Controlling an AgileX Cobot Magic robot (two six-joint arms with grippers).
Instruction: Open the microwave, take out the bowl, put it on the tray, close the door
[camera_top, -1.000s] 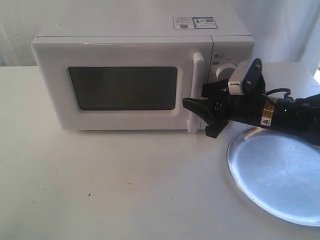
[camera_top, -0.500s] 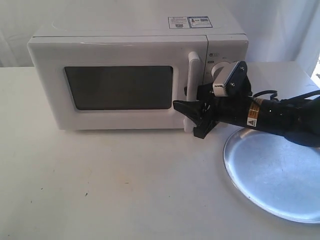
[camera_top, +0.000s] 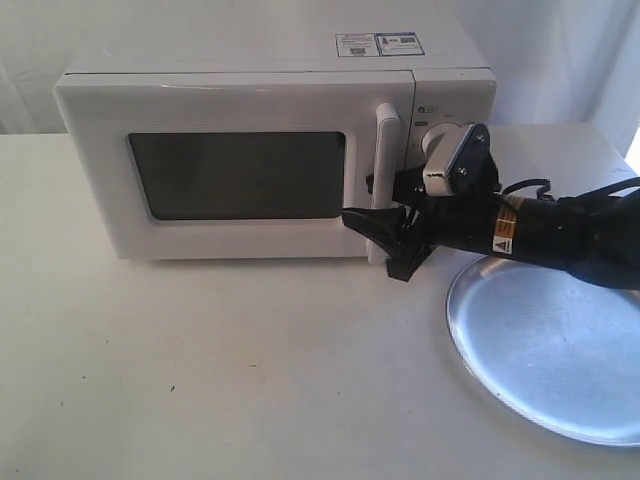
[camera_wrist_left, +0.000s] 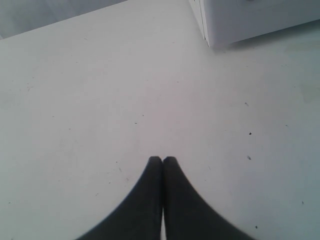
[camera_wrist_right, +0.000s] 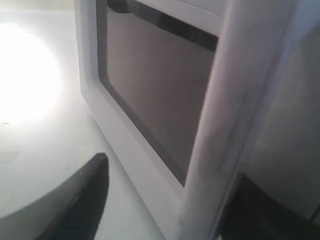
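The white microwave (camera_top: 200, 60) stands at the back of the table with its door (camera_top: 100, 170) closed; the dark window (camera_wrist_right: 160, 85) fills part of the right wrist view. My right gripper (camera_top: 380, 215) (camera_wrist_right: 170, 200) is open, its fingers on either side of the vertical bar handle (camera_top: 386, 150) (camera_wrist_right: 235, 100), near its lower end. One finger (camera_wrist_right: 80, 200) stays apart from the handle. The silver tray (camera_top: 550, 350) lies at the right, bare. My left gripper (camera_wrist_left: 162, 160) is shut on nothing, above bare table. The bowl is hidden.
The right arm (camera_top: 560, 240) crosses above the tray's far rim and covers part of the microwave's dials (camera_top: 437, 135). A corner of the microwave (camera_wrist_left: 250, 20) shows in the left wrist view. White table (camera_top: 200, 380) spreads in front.
My right gripper has slid a little further left across the door handle. The whole scene also shifted slightly left in the exterior view. The door stays closed.
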